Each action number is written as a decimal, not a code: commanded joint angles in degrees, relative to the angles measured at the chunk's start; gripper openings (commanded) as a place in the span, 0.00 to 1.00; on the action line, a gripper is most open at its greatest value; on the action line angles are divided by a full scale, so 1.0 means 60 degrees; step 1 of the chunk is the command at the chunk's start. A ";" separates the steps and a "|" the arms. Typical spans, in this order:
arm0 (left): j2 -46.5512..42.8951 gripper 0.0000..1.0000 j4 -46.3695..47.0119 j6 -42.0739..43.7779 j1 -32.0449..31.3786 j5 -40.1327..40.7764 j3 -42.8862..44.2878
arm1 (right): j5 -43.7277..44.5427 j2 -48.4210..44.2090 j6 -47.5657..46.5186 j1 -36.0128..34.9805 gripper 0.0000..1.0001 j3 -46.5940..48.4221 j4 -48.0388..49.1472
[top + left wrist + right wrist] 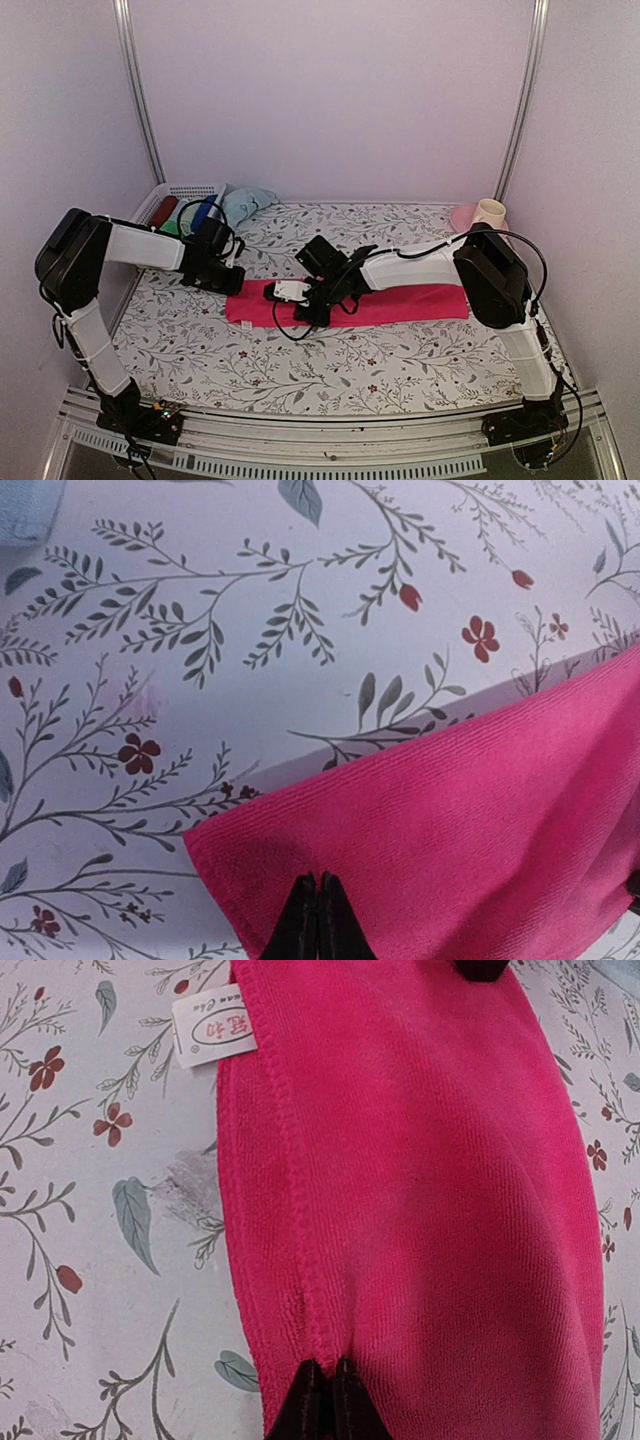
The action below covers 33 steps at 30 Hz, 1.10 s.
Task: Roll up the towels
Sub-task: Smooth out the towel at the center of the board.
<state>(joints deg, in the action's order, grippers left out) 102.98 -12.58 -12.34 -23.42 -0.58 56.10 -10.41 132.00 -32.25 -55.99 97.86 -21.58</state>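
While both grippers pinch it, pink towel [400,303] lies flat

Only from above do we see its whole length, running left to right across the table [400,370]. Left gripper [318,920] clamps a left corner; right gripper [322,1400], a hem.

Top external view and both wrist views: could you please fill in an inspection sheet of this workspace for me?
Surface: floral-print table cover, flat, with a faint smudge beside the towel.
Job's things: pink towel flat, not rolled, white label at one corner; pale blue towel bunched at rear left.
Clutter: white basket holding coloured rolls; cream cup by a pink dish, rear right.
Grippers: left gripper shut at the towel's end, pinch not confirmable; right gripper shut on the towel's puckered hem.
Cables: black cable loops over the towel's near edge.
Surroundings: pale enclosure walls, metal posts.
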 commanded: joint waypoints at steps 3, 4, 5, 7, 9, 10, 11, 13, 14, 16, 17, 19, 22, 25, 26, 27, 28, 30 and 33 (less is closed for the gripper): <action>0.0180 0.04 0.0173 -0.0038 -0.0125 0.0142 0.0038 | -0.0598 -0.0034 -0.0040 -0.0049 0.11 0.0239 -0.0436; 0.0181 0.04 0.0155 -0.0038 -0.0132 0.0166 0.0054 | -0.0614 -0.0005 -0.0009 -0.0054 0.12 0.0273 -0.0463; 0.0190 0.04 0.0160 -0.0038 -0.0139 0.0177 0.0068 | -0.0622 0.0024 0.0019 -0.0058 0.13 0.0292 -0.0483; 0.0181 0.04 0.0144 -0.0038 -0.0140 0.0184 0.0070 | -0.0679 0.0079 0.0103 -0.0054 0.15 0.0374 -0.0502; 0.0202 0.04 0.0146 -0.0034 -0.0154 0.0200 0.0070 | -0.0736 0.0112 0.0179 -0.0051 0.17 0.0447 -0.0531; 0.0209 0.04 0.0144 -0.0038 -0.0169 0.0201 0.0066 | -0.0728 0.0128 0.0249 -0.0058 0.18 0.0493 -0.0533; 0.0223 0.04 0.0148 -0.0038 -0.0169 0.0203 0.0069 | -0.0682 0.0151 0.0307 -0.0051 0.18 0.0543 -0.0530; 0.0238 0.04 0.0141 -0.0038 -0.0189 0.0220 0.0071 | -0.0496 0.0207 0.0415 -0.0053 0.18 0.0636 -0.0534; 0.0239 0.04 0.0138 -0.0037 -0.0181 0.0226 0.0077 | -0.0402 0.0250 0.0447 -0.0058 0.17 0.0681 -0.0534; 0.0254 0.04 0.0145 -0.0033 -0.0199 0.0227 0.0083 | -0.0353 0.0311 0.0474 -0.0049 0.15 0.0696 -0.0534; 0.0267 0.04 0.0148 -0.0038 -0.0198 0.0235 0.0084 | -0.0356 0.0331 0.0469 -0.0050 0.15 0.0696 -0.0545; 0.0294 0.04 0.0148 -0.0034 -0.0214 0.0229 0.0085 | -0.0379 0.0338 0.0468 -0.0047 0.15 0.0696 -0.0558; 0.0326 0.04 0.0140 -0.0016 -0.0215 0.0269 0.0071 | -0.0394 0.0338 0.0442 -0.0057 0.15 0.0696 -0.0577; 0.0341 0.04 0.0155 -0.0009 -0.0217 0.0272 0.0073 | -0.0496 0.0338 0.0424 -0.0058 0.15 0.0696 -0.0607; 0.0342 0.04 0.0160 -0.0022 -0.0226 0.0272 0.0070 | -0.0508 0.0338 0.0424 -0.0047 0.16 0.0707 -0.0607; 0.0353 0.04 0.0159 -0.0016 -0.0227 0.0274 0.0070 | -0.0478 0.0338 0.0429 -0.0052 0.16 0.0710 -0.0605; 0.0356 0.04 0.0159 -0.0023 -0.0228 0.0261 0.0081 | -0.0439 0.0644 0.0435 -0.0045 0.16 0.0724 -0.0605; 0.0371 0.04 0.0165 -0.0025 -0.0241 0.0258 0.0084 | -0.0405 0.0753 0.0424 -0.0058 0.16 0.0740 -0.0607; 0.0385 0.04 0.0172 -0.0024 -0.0242 0.0244 0.0084 | -0.0383 0.0828 0.0435 -0.0061 0.15 0.0751 -0.0607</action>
<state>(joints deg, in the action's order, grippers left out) 104.20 -12.25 -12.34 -24.03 0.71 56.10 -12.71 134.13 -30.39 -55.94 101.56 -24.16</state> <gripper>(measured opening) 0.042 0.160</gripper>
